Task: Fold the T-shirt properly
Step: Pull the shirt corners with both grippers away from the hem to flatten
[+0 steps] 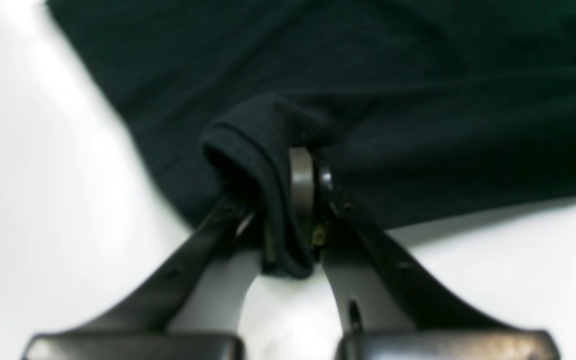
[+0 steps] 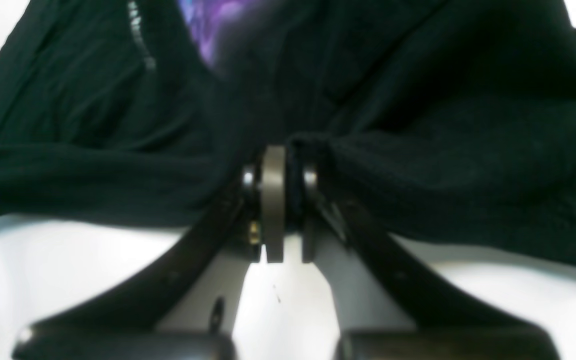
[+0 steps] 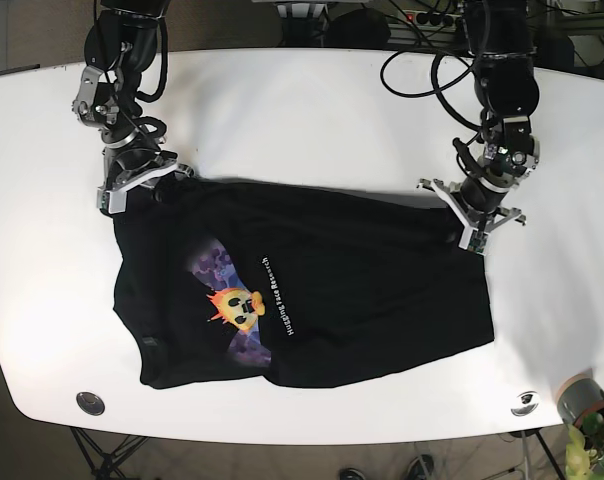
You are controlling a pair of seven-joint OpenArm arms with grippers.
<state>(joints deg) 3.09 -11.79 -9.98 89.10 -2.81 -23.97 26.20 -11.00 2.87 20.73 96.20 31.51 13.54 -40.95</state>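
A black T-shirt [image 3: 312, 300] with a flame-and-purple print and white lettering lies spread on the white table [image 3: 312, 110]. My left gripper [image 1: 308, 190] is shut on a bunched hem edge of the T-shirt [image 1: 368, 100]; in the base view it [image 3: 470, 222] holds the shirt's upper right corner. My right gripper [image 2: 280, 185] is shut on a fold of the T-shirt [image 2: 418, 125]; in the base view it [image 3: 147, 185] holds the upper left corner. The cloth between the two corners runs almost straight.
A black cable loops over the table beside the left arm. A grey can [image 3: 580, 398] and a green plant [image 3: 597, 445] sit at the table's front right corner. Two round grommets [image 3: 89, 403] [image 3: 525, 401] sit near the front edge.
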